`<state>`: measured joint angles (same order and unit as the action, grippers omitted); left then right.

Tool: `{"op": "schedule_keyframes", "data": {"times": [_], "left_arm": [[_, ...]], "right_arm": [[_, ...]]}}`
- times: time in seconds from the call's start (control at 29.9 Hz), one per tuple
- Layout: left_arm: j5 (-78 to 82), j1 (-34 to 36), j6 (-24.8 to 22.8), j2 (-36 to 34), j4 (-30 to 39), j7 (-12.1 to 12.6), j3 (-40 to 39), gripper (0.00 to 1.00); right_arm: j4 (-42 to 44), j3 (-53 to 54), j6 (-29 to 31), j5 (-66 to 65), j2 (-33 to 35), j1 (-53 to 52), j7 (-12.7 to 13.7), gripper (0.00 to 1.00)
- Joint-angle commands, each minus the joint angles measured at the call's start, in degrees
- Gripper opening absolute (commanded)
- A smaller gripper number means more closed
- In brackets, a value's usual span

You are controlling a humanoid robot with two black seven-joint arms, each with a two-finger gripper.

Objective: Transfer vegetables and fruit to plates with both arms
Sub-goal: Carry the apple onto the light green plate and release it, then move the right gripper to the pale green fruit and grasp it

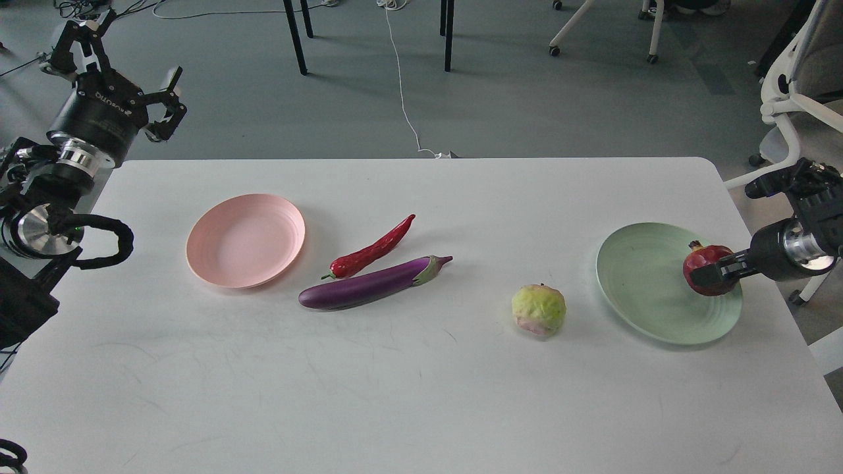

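My right gripper (710,275) is shut on the dark red pomegranate (702,264) and holds it over the right side of the pale green plate (649,289). The yellow-green fruit (539,309) lies on the table left of that plate. The purple eggplant (369,284) and the red chili pepper (374,251) lie side by side mid-table, right of the empty pale pink plate (245,239). My left gripper (115,56) is open and empty, raised beyond the table's far left corner.
The white table (408,395) ends close behind the plates' far side and just right of the green plate. A white office chair (800,92) stands at the right. Table legs and cables are on the floor behind.
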<state>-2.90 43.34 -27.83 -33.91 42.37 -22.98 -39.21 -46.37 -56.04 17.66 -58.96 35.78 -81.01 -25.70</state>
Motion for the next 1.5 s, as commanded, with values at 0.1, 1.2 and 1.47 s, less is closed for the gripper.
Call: {"op": "schedule_keyframes", "data": {"times": [0.1, 1.2, 1.47], "left_arm": [[0.0, 0.0, -0.1, -0.3, 0.0, 0.0, 0.0, 0.98], [-0.1, -1.0, -0.2, -5.0, 0.0, -0.2, 0.1, 0.98], [-0.1, -1.4, -0.2, -5.1, 0.0, -0.3, 0.0, 0.98]], "right_arm": [[-1.4, 2.4, 0.2, 0.3, -0.5, -1.2, -0.1, 0.96], [-13.4, -4.5, -1.8, 0.3, -27.9, -8.9, -1.0, 0.61], [-13.3, -4.1, -1.9, 0.7, -25.2, -13.0, -1.1, 0.33]]}}
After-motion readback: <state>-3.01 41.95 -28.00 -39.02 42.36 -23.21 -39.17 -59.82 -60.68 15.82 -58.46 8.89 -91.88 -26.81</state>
